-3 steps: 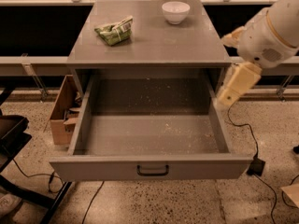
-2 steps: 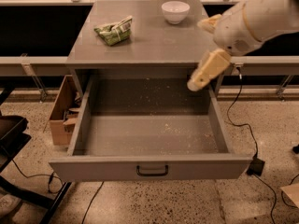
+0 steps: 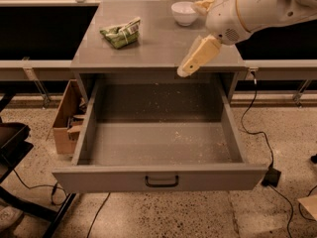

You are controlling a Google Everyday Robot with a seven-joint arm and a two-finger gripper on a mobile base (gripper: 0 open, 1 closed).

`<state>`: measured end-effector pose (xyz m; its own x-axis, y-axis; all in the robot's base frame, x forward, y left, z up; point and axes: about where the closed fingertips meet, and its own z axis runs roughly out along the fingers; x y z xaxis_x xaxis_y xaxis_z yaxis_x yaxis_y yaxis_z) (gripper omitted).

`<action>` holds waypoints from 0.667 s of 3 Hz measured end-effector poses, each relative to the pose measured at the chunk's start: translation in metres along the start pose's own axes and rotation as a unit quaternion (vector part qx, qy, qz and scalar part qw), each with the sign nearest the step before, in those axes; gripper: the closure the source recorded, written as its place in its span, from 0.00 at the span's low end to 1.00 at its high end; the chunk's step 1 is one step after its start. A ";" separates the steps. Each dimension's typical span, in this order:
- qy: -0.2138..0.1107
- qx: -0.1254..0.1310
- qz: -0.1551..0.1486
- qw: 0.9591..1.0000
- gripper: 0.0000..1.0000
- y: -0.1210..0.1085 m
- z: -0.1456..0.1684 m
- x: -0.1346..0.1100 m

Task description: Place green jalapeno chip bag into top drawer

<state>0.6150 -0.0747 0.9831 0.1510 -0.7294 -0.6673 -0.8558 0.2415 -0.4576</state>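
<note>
The green jalapeno chip bag (image 3: 121,32) lies crumpled on the grey cabinet top (image 3: 158,48), at its back left. The top drawer (image 3: 161,177) stands pulled fully out below, and its speckled floor holds nothing. My gripper (image 3: 192,64) is a beige piece at the end of the white arm (image 3: 247,6). It hangs over the front right part of the cabinet top, pointing down and left. It is well to the right of the bag and holds nothing that I can see.
A white bowl (image 3: 184,13) sits at the back of the cabinet top, just behind the arm. A cardboard box (image 3: 64,118) stands on the floor left of the drawer. A black frame (image 3: 12,143) is at far left. A black cable (image 3: 257,128) runs down the right side.
The arm has swung left and up, from beside the drawer's right wall to over the front right of the cabinet top. The bag, bowl and drawer have not moved.
</note>
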 end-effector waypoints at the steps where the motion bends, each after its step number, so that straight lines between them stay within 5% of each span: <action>1: -0.013 0.004 0.012 1.000 0.00 -0.018 0.027 0.009; 2: -0.019 -0.003 0.017 1.000 0.00 -0.051 0.077 0.022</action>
<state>0.7000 -0.0533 0.9464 0.1395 -0.6956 -0.7047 -0.8638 0.2624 -0.4301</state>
